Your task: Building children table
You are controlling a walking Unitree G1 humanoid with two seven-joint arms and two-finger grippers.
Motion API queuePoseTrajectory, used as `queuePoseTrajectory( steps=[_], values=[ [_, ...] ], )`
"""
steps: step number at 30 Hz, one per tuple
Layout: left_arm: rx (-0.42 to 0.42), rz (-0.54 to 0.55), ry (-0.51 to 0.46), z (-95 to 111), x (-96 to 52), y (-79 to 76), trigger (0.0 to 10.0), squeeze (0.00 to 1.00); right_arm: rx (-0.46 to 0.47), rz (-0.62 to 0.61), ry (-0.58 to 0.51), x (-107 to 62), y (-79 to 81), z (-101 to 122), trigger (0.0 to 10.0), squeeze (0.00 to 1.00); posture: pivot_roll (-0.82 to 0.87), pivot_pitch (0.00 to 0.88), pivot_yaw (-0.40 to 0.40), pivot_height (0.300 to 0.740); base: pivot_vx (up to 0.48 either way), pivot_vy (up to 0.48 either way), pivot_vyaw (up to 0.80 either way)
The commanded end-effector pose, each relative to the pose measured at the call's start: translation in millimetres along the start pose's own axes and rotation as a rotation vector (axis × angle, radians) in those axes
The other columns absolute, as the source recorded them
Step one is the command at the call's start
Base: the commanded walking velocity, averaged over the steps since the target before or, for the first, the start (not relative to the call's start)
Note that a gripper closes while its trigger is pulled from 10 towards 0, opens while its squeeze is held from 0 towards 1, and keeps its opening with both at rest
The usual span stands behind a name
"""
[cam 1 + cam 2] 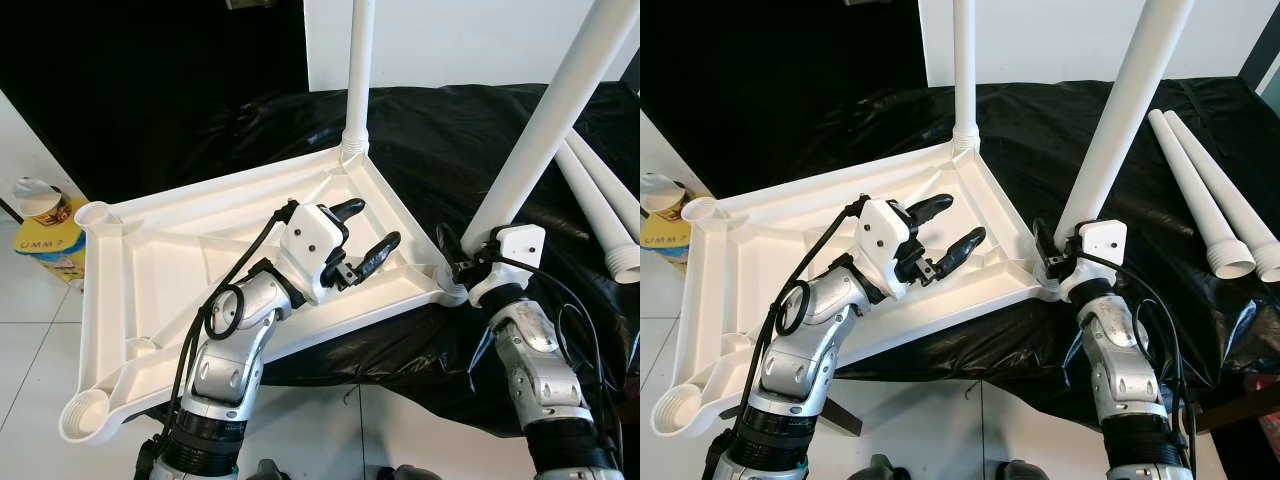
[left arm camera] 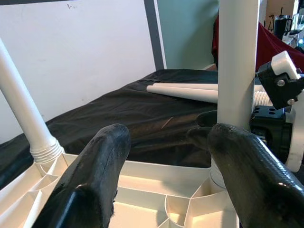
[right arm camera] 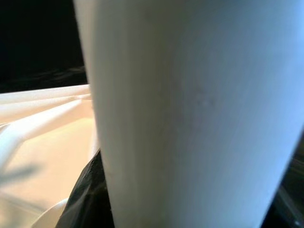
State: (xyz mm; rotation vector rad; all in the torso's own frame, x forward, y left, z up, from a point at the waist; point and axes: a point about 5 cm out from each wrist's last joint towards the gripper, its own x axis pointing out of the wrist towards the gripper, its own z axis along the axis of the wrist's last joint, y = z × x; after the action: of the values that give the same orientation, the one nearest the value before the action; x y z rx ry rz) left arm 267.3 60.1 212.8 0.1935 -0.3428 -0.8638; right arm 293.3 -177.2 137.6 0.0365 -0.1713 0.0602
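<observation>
Tabletop [image 1: 150,270]: white plastic, upside down, ribbed underside showing; far part resting on the black sheet [image 1: 440,130], near part sticking out over the tiled floor [image 1: 30,330].
Far leg [image 1: 358,70]: white tube, upright, seated in the far corner socket.
Near leg [image 1: 545,120]: white tube, leaning slightly, foot at the corner socket closest to the right arm.
Spare legs [image 1: 1210,200]: two white tubes lying side by side on the black sheet, well apart from the tabletop, threaded ends toward the robot.
Empty sockets [image 1: 85,415]: round, open, at the two corners on the left side of the tabletop.
Left claw [image 1: 362,238]: hovering over the ribbed underside near the middle, black fingers [image 2: 102,166] spread wide, nothing between them.
Right claw [image 1: 462,272]: at the base of the near leg, beside its socket; leg pressed close against the wrist camera; cannot tell how far apart the fingers are or whether gripping the leg.
Yellow box [image 1: 55,245]: on the floor beside the left edge of the tabletop, a round-topped container [image 1: 40,198] on it.
</observation>
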Motion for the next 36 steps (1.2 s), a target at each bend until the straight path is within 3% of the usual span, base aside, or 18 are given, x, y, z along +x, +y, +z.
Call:
queuePoseTrajectory(
  steps=[1,4,7,12,28,36],
  values=[
    [0.001,0.083,0.002,0.5,-1.9,2.7,10.0,0.0,0.008,-0.184,0.237,-17.7,-7.8,-40.9,10.0,0.0,0.04,0.094,0.031,0.74,0.0,0.0,0.0],
    [0.002,0.082,0.001,0.6,-1.5,2.1,10.0,0.0,-0.011,-0.403,0.25,-22.4,-8.4,-41.8,10.0,0.0,0.04,0.09,0.026,0.74,0.0,0.0,0.0],
    [0.003,0.082,0.0,0.5,-1.6,1.9,10.0,0.0,-0.014,-0.475,0.249,-23.9,-3.4,-41.2,10.0,0.0,0.04,0.085,0.023,0.74,0.0,0.0,0.0],
    [0.003,0.083,-0.001,0.4,-1.8,1.3,10.0,0.0,-0.005,-0.452,0.232,-22.1,13.9,-36.3,10.0,0.0,0.04,0.08,0.02,0.74,0.0,0.0,0.0],
    [0.001,0.083,-0.007,0.0,-0.4,0.2,10.0,0.0,-0.022,-0.477,0.136,-22.9,14.5,-17.5,10.0,0.0,0.03,0.076,0.014,0.74,0.0,0.0,0.0],
    [-0.004,0.082,-0.008,-0.1,-0.2,-1.3,10.0,0.0,-0.007,-0.502,0.175,-28.2,10.3,-22.8,10.0,0.0,0.03,0.081,0.015,0.74,0.0,0.0,0.0]
  ],
)
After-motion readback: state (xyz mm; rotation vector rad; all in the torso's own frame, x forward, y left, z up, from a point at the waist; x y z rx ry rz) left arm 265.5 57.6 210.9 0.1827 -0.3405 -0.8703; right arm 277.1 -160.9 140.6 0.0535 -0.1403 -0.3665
